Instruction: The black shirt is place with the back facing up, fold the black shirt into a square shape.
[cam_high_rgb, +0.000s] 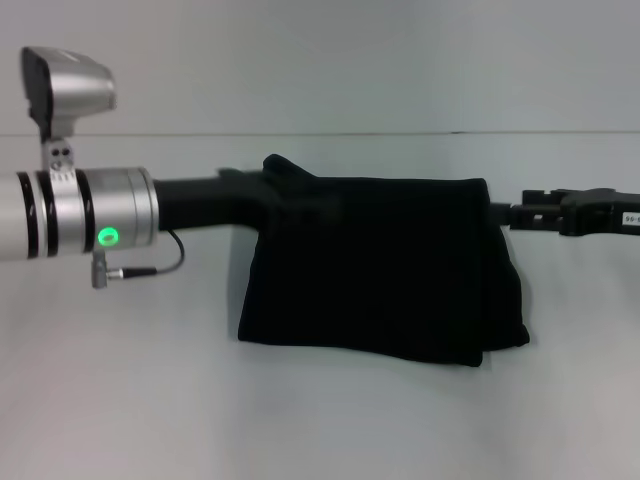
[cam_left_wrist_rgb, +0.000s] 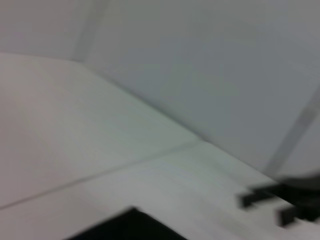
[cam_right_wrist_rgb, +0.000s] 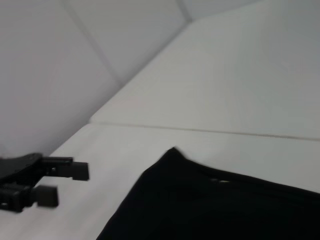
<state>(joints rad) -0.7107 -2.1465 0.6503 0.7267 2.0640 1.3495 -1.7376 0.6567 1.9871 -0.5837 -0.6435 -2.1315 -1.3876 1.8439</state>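
White counter (cam_high_rgb: 120, 400) carries the black shirt (cam_high_rgb: 385, 270), a folded bundle lying flat. Left pincer (cam_high_rgb: 262, 188) and right pincer (cam_high_rgb: 497, 211) are clear of it; both are open. Long axis runs left-right.

Plain white table (cam_high_rgb: 330, 420), pale wall (cam_high_rgb: 350, 60) behind it, thin seam line across the tabletop

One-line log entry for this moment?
item: black cloth shirt, folded, lying on table | left gripper: clear of cloth | right gripper: clear of cloth
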